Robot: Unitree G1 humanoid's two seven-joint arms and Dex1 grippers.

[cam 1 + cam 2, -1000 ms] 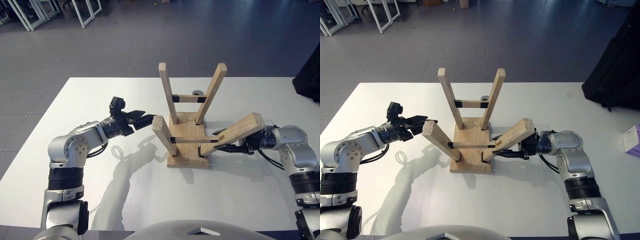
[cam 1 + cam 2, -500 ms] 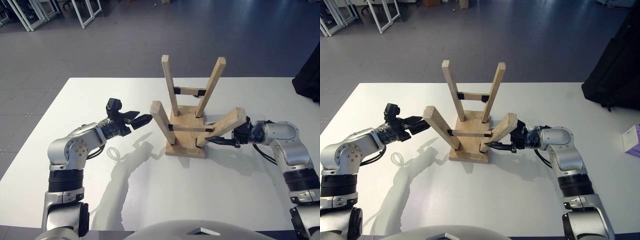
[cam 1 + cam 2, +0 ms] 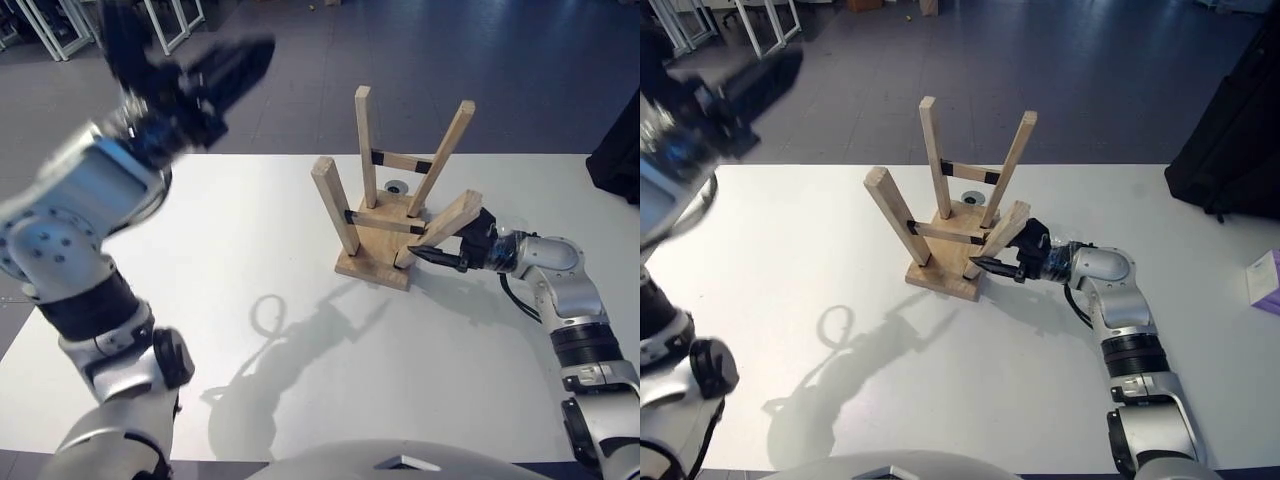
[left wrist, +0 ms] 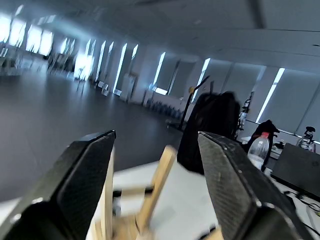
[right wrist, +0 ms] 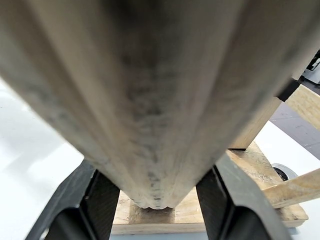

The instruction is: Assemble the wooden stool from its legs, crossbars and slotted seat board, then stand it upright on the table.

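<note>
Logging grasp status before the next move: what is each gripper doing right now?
Left gripper: open, holding nothing.
Right gripper: closed on a stool leg.

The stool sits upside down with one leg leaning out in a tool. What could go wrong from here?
1. The right tool grips the tilted leg, which leans far outward; pulling may lever it out of the seat board.
2. The left tool is open and raised high above the table, so nothing else steadies the stool; it might slide or tip.
</note>
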